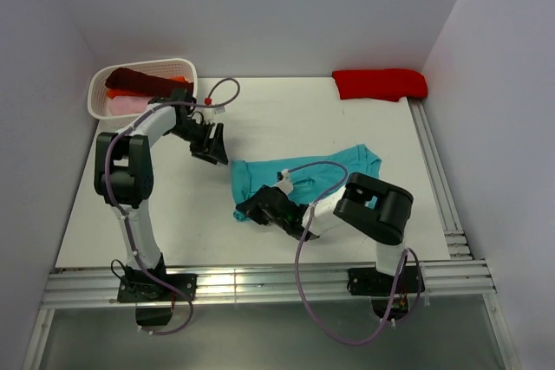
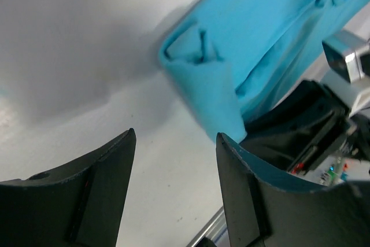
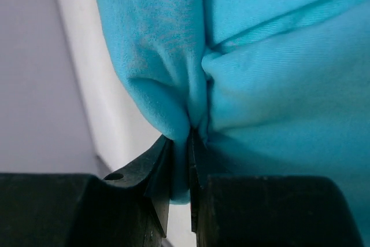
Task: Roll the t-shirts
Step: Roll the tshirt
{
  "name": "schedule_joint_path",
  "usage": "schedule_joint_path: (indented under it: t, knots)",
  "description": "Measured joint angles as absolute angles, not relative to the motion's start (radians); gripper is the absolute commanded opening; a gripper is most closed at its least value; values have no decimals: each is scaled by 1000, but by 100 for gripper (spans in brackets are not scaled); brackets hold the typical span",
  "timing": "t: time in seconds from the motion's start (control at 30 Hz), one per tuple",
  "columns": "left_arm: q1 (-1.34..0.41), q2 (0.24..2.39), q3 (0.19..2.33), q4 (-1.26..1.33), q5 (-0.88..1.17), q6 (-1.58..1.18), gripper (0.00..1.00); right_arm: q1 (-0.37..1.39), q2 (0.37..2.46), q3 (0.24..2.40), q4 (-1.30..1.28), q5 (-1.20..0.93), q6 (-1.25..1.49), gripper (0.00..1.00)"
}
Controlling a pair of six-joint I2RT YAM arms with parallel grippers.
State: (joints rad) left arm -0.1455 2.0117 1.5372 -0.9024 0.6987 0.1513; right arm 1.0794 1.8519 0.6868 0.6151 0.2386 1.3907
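Observation:
A teal t-shirt (image 1: 325, 166) lies crumpled across the middle of the table, its left end folded over. My right gripper (image 1: 245, 211) is at that shirt's near-left corner. In the right wrist view the gripper (image 3: 189, 137) is shut on a pinched fold of the teal t-shirt (image 3: 277, 73). My left gripper (image 1: 212, 152) hovers just left of the shirt, apart from it. In its own view the left gripper (image 2: 176, 140) is open over bare table, with the teal t-shirt (image 2: 260, 39) beyond the right finger.
A white basket (image 1: 97, 97) at the back left holds a dark maroon shirt (image 1: 139, 81), a pink one (image 1: 126, 104) and an orange one (image 1: 179, 81). A bright red shirt (image 1: 380, 84) lies rolled at the back right. Metal rails (image 1: 438, 179) run along the right and near edges.

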Motion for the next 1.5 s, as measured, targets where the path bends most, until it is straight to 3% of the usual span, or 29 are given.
schedule_joint_path:
  t: [0.37,0.63,0.77,0.83,1.0,1.1,1.3,1.5]
  knots:
    - [-139,2025,1402,-866,815,178,62,1050,2036,565,1128,131,1582,10]
    - [-188,2058,1378,-776,807,109,55,1042,2056,550,1185,107,1616,9]
    - [-239,2058,1384,-745,753,60,40,1040,2056,552,1177,103,1615,11]
    - [-260,2058,1396,-746,717,43,28,1039,2054,558,1163,99,1613,13]
    - [-308,2058,1428,-750,596,19,10,1034,1993,609,987,93,1571,28]
    - [-333,2056,1433,-756,521,10,3,1037,1936,682,789,103,1509,45]
    - [-376,2043,1463,-789,389,6,0,1075,1857,825,435,175,1403,59]
    - [-404,2043,1479,-810,315,6,0,1139,1853,1033,31,291,1328,63]
